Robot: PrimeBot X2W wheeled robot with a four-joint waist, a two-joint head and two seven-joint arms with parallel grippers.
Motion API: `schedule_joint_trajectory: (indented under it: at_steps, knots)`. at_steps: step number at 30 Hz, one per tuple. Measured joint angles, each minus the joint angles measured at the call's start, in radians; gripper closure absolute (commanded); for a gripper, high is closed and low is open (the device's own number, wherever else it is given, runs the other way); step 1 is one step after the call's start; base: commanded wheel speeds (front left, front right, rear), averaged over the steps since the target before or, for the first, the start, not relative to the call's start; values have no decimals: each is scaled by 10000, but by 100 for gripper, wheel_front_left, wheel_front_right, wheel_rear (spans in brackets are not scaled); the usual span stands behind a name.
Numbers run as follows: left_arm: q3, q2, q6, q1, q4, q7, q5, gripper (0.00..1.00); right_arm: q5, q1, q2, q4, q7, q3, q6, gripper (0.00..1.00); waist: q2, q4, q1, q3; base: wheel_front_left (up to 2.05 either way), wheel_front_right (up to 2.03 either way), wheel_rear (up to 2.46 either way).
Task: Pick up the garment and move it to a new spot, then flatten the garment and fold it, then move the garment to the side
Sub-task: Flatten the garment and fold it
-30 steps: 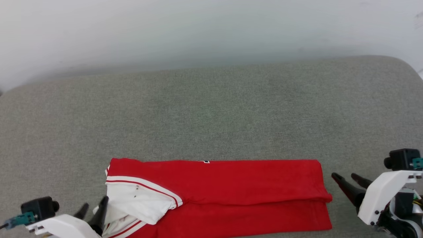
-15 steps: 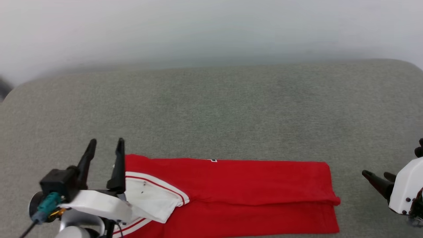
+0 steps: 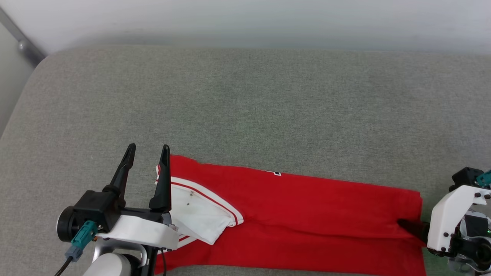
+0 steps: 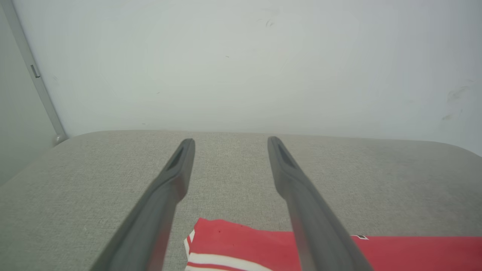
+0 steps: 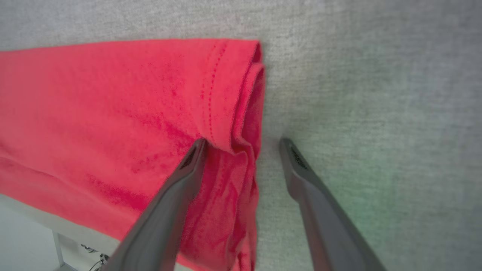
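Red garment [image 3: 307, 207]: 1, folded lengthwise. Jaws: 2 pairs, both spread.

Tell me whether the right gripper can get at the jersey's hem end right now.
Probably yes: the right gripper is open, one finger at the red jersey's folded edge, the other over the bare grey cushion, with nothing between.

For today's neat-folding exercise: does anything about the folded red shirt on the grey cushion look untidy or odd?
Yes. At the left end of the red folded jersey shirt, a white sleeve lies crumpled over the fold rather than tucked in, with small dark specks on it.
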Motion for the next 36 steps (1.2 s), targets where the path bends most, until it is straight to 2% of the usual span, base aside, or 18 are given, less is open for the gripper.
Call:
schedule_joint_trajectory:
  at_steps: [3, 4, 5, 6, 7, 16, 21, 26, 30, 34, 36]
  knots:
    - [-8, -23, 6, -74, 6, -15, 25, 0, 52, -170, -63, 391, 17, 119, -2, 0, 0, 129, -1, 119, 0, 0, 0]
    - [-8, -23, 23, -75, 19, -17, 29, 0, 109, -194, -63, 485, -15, 146, -4, 6, 0, 143, -1, 127, 0, 0, 0]
    - [-4, -21, 35, -75, 27, -15, 29, 0, 146, -253, -75, 566, -15, 211, -12, 56, 0, 136, -1, 112, 0, 0, 0]
    - [-2, -19, 52, -75, 25, -15, 29, 0, 186, -293, -88, 623, -59, 293, -23, 87, 0, 118, -1, 95, 0, 0, 0]
    - [6, -12, 86, -75, 27, -13, 38, 0, 201, -311, -92, 667, -115, 366, -23, 100, 0, 95, -1, 72, 0, 0, 0]
    - [54, 318, 360, 145, -15, 180, 215, 0, 616, -396, -159, 474, -418, 1306, -17, 100, 0, -222, 0, -444, 0, 0, 0]
    - [150, 493, 640, 413, -79, 259, 286, 0, 711, -573, -610, 217, -491, 1246, 0, 100, 0, -515, 1, -694, 0, 0, 0]
    - [215, 612, 792, 626, -140, 255, 305, 0, 527, -686, -1039, 61, -272, 468, 0, 100, 0, -804, 0, -889, 0, 0, 0]
    - [198, 629, 884, 764, -157, 251, 380, 0, 163, -684, -1285, -90, 155, -777, -2, 100, 0, -1022, 0, -1015, 0, 0, 0]
    - [157, 608, 895, 781, -155, 217, 387, 0, -190, -683, -1407, -389, 550, -2023, -2, 100, 0, -1166, 1, -1088, 0, 0, 0]
    - [150, 593, 894, 781, -153, 178, 385, 0, -148, -721, -1218, -470, 872, -2522, -2, 100, 0, -1209, 0, -1100, 0, 0, 0]
